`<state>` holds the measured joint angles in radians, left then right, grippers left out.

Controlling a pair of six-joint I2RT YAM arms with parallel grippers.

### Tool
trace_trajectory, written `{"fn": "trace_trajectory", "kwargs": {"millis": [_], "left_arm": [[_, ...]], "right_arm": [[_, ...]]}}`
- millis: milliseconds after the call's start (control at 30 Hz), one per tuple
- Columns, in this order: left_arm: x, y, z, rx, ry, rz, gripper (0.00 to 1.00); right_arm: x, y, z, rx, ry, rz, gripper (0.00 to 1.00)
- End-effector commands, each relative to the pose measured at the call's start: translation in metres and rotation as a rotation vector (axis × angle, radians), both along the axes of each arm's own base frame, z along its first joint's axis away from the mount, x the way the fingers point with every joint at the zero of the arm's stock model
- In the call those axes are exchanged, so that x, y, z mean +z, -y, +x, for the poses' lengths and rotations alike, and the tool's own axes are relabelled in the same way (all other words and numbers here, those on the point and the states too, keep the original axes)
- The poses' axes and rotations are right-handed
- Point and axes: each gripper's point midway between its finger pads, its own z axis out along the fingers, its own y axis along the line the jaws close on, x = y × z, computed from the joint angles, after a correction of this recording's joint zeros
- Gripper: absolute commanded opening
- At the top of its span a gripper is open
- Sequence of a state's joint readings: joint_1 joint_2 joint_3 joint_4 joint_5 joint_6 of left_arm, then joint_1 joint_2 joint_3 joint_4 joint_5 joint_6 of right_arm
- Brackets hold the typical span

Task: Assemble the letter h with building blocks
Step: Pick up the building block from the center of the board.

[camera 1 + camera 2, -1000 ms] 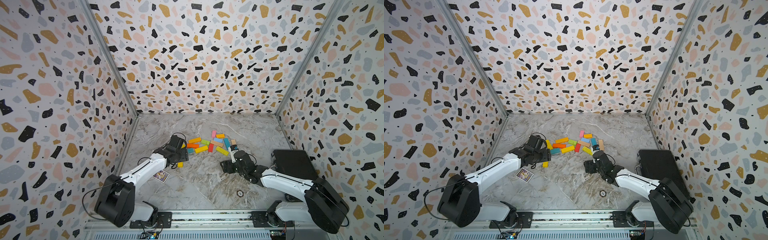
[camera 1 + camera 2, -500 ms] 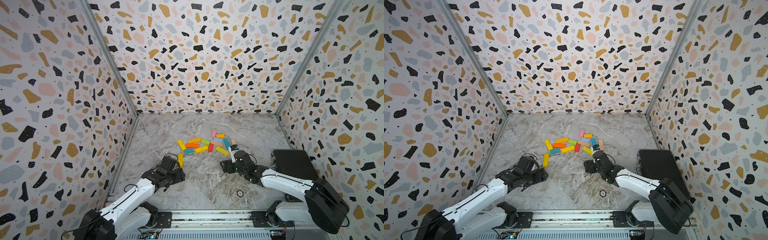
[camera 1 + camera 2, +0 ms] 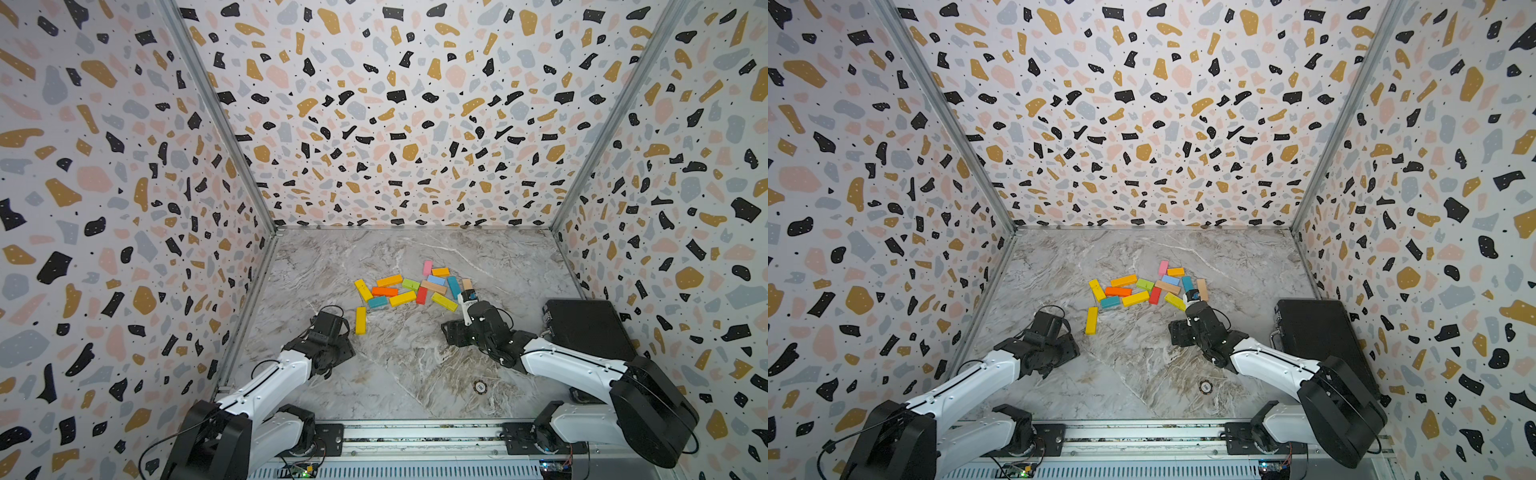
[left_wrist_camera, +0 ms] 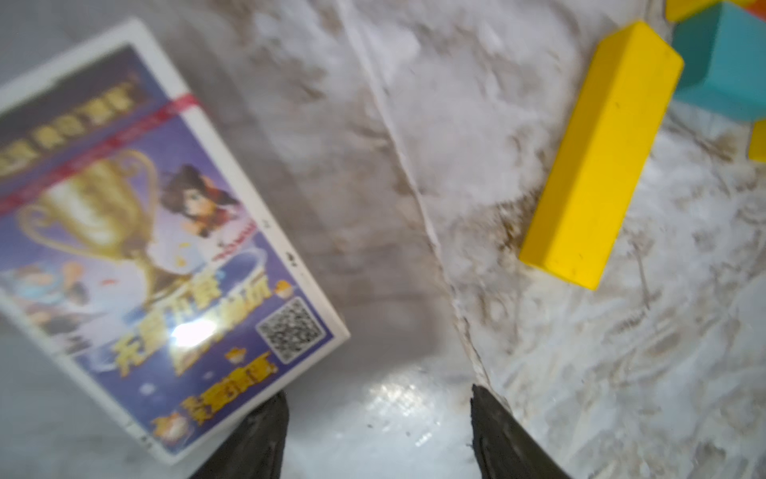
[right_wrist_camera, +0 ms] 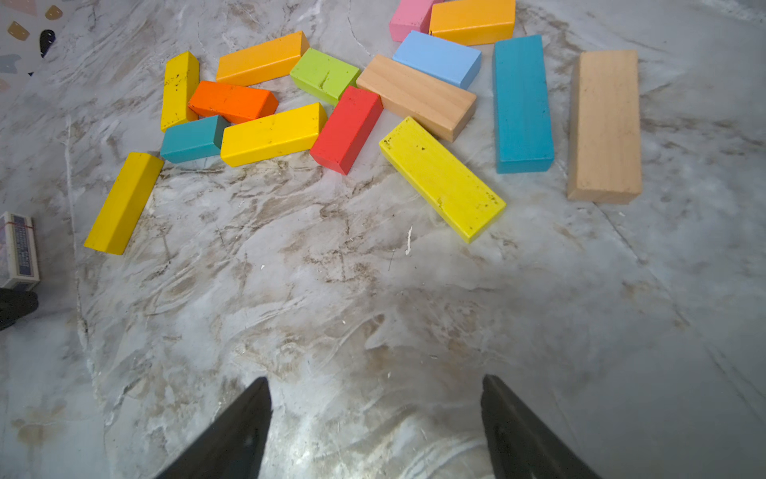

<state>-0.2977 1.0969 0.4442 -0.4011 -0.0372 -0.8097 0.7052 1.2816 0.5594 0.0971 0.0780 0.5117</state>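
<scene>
Left gripper (image 4: 378, 427) hangs low over the surface (image 4: 414, 124), jaws apart and empty. A long yellow block (image 4: 601, 153) lies flat ahead of it, on the side of the other arm and clear of the fingertips. A card pack (image 4: 136, 232) lies on its outer side. Right gripper (image 5: 375, 414) is spread too, holding nothing, with the jumbled blocks (image 5: 348, 128) ahead of it and apart from it. No h shows. The lone yellow block may be meant as the stem, so the work looks barely begun. Next, I judge, a gripper must reach forward, square its jaws across one block's narrow width and close without nudging its neighbours.
</scene>
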Motion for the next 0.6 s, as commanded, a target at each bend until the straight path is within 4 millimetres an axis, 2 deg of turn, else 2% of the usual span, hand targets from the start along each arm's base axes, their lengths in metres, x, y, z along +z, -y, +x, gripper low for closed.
{"fn": "trace_trajectory", "kwargs": {"millis": [0, 167, 267, 333, 367, 500, 567], "left_arm": [[-0.001, -0.016, 0.009, 0.081, 0.024, 0.033, 0.69], [0.015, -0.014, 0.032, 0.082, 0.074, 0.006, 0.70], [0.039, -0.005, 0.048, 0.052, 0.139, -0.037, 0.75], [0.057, 0.000, 0.056, 0.030, 0.186, -0.059, 0.79], [0.068, 0.002, 0.059, 0.020, 0.210, -0.067, 0.81], [0.104, 0.010, 0.067, -0.026, 0.305, -0.102, 0.86], [0.113, 0.015, 0.069, -0.049, 0.331, -0.123, 0.88]], "right_arm": [[0.005, 0.005, 0.001, -0.025, 0.005, -0.006, 0.81], [0.003, 0.007, 0.003, -0.047, 0.002, -0.008, 0.81], [0.001, 0.008, 0.005, -0.078, -0.010, 0.003, 0.85], [-0.002, 0.008, 0.006, -0.101, -0.030, 0.006, 0.98], [-0.004, 0.006, 0.006, -0.095, -0.048, 0.013, 1.00], [-0.003, -0.005, 0.007, -0.071, -0.083, 0.059, 1.00], [0.002, -0.010, 0.009, -0.056, -0.078, 0.088, 1.00]]}}
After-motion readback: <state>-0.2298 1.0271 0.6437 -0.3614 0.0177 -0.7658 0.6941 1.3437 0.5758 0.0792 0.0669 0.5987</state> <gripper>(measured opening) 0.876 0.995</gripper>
